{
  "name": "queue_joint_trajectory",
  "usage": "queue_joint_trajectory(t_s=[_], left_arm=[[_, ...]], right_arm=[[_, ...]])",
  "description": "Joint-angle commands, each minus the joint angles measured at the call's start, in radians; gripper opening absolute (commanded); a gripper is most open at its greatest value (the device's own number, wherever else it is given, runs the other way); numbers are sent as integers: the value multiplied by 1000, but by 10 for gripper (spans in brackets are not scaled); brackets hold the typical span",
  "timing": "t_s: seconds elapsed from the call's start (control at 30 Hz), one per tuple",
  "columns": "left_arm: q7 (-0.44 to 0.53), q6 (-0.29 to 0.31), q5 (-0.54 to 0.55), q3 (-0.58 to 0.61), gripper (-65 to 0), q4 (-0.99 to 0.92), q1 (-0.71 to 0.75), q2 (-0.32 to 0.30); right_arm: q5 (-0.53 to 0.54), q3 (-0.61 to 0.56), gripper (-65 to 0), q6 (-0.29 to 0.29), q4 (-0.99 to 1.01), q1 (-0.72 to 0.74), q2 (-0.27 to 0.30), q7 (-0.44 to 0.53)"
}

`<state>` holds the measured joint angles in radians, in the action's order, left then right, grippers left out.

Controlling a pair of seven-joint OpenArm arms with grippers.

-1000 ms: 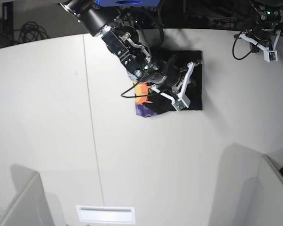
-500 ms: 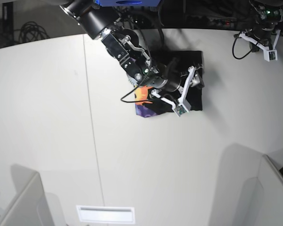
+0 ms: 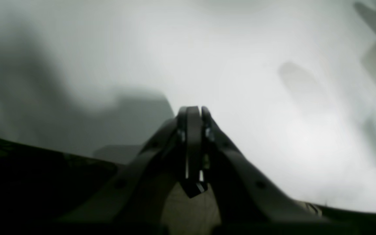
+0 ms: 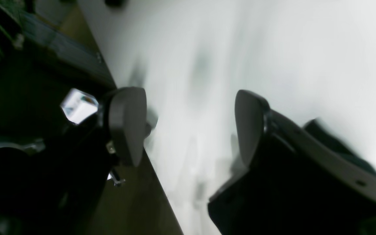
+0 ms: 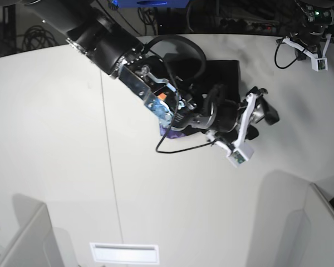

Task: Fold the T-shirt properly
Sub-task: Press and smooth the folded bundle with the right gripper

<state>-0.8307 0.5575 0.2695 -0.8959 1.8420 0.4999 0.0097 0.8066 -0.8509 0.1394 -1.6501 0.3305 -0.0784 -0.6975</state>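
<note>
The right claw is seen spread wide with nothing between its pads, held just past the outer edge of the T-shirt. The left claw is pressed shut and empty, well apart from the T-shirt. The T-shirt lies on the white bench as a compact dark bundle, mostly hidden under the right arm; folding is judged nearly done, with only tidying perhaps left.

surface: plain white table, seam running down its left part
on it: folded black T-shirt, near the far edge
</note>
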Motion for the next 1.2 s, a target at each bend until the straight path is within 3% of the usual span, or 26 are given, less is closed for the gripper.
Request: queue_joint_trajectory(t_s=[0.0, 0.1, 0.17, 0.3, 0.43, 1.03, 1.17], left_arm=[[14, 5, 7, -7, -650, 18, 10, -10], [14, 6, 7, -9, -650, 18, 10, -10], [14, 6, 7, -9, -650, 18, 10, -10], [14, 6, 7, -9, -650, 18, 9, -10], [14, 6, 7, -9, -650, 18, 6, -10], [15, 8, 7, -9, -650, 18, 9, -10], [17, 8, 7, -9, -650, 18, 7, -10]], right_arm=[[-8, 14, -338, 19, -37, 26, 32, 14], [-6, 14, -650, 42, -103, 25, 137, 12], [-3, 15, -650, 53, -129, 12, 191, 12], [-3, 15, -650, 145, -123, -24, 266, 12], [-5, 15, -650, 150, -74, -64, 305, 16], [-6, 6, -650, 150, 41, -78, 332, 19], [-6, 3, -650, 150, 38, -110, 291, 14]])
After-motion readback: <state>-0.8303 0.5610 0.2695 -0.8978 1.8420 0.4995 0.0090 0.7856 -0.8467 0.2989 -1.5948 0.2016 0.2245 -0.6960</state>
